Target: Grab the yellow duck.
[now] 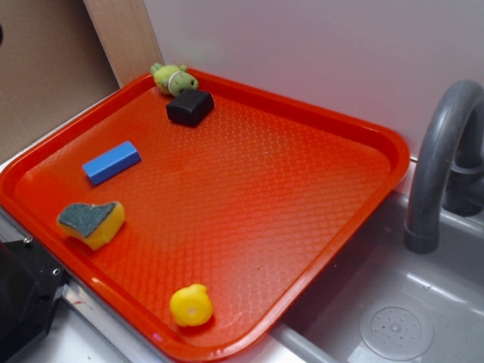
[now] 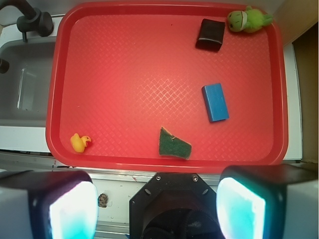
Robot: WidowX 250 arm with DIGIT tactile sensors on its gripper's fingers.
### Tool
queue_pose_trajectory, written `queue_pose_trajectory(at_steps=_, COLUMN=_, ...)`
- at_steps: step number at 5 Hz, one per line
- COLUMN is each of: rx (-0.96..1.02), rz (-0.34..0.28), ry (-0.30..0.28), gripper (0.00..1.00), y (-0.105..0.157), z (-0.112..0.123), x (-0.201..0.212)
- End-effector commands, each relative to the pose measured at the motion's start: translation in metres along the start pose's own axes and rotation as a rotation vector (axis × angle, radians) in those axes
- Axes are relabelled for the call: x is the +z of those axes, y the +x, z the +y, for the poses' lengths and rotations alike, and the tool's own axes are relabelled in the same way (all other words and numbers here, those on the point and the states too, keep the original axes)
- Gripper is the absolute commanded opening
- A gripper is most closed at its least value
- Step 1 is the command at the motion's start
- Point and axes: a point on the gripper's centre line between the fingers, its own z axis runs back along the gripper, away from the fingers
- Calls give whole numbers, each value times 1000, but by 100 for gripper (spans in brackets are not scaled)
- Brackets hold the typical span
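The yellow duck point(image 1: 190, 305) point(image 2: 79, 143) is a small glossy figure standing in the front corner of the red tray point(image 1: 325, 122) point(image 2: 164, 165), close to the rim on the sink side. My gripper point(image 2: 157, 209) is high above the counter, back from the tray's near edge. It is open, its two fingers point(image 2: 72, 211) spread wide with nothing between them. In the wrist view the duck lies ahead and to the left of the gripper, far from both fingers. The exterior view does not show the gripper.
On the tray lie a yellow sponge with a green top point(image 1: 91, 221) point(image 2: 174, 144), a blue block point(image 1: 111, 162) point(image 2: 215, 102), a black block point(image 1: 189, 107) point(image 2: 210, 34) and a green plush toy point(image 1: 172, 78) point(image 2: 247, 20). A grey sink point(image 1: 393, 321) point(image 2: 25, 84) with a faucet point(image 1: 439, 166) adjoins the duck's side.
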Motion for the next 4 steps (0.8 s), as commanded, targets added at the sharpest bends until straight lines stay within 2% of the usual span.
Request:
queue_pose_trajectory(at_steps=1, rx=0, rz=0, ry=0, gripper=100, y=0, z=0, x=0)
queue_pose_trajectory(at_steps=2, rx=0, rz=3, ry=-17, gripper=100, y=5, z=-2, x=-1)
queue_pose_trajectory(at_steps=3, rx=-33, rz=38, ry=-116, gripper=100, y=32, z=-20, x=-16)
queue_pose_trajectory(at_steps=4, rx=-119, rz=48, ry=-169, gripper=100, y=50, z=-47, x=-28)
